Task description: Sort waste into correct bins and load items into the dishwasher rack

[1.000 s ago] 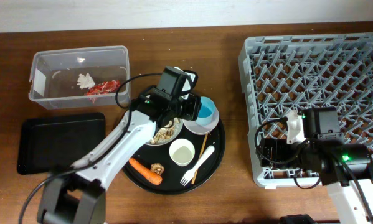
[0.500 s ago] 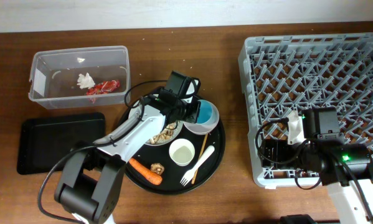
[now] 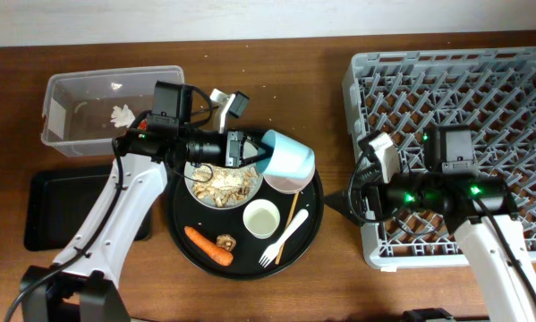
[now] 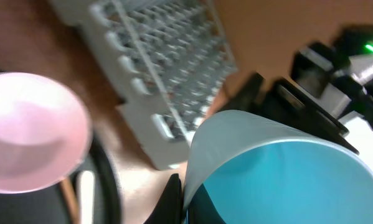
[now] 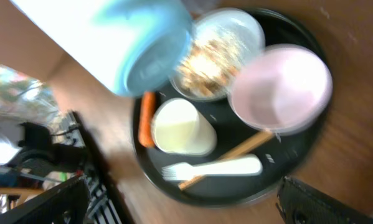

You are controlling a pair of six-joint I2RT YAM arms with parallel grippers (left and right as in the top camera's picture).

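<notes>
My left gripper is shut on the rim of the light blue cup, which hangs tilted above the pink bowl. Close up, the cup fills the left wrist view, its rim pinched between my fingers. Beside it, the pale bowl holds beige food scraps. The small white cup, fork, chopstick, carrot and brown lump lie on the round black tray. My right gripper stands open between that tray and the dishwasher rack.
The clear tub at the far left holds a white tissue; my left arm covers part of it. The shallow black tray lies in front of the tub. The right wrist view shows the fork and chopstick just ahead.
My left gripper has shut on the blue cup's rim and lifted it, tilted, out of the pink bowl. My right arm has swung left, out over the rack's edge toward the round tray.
</notes>
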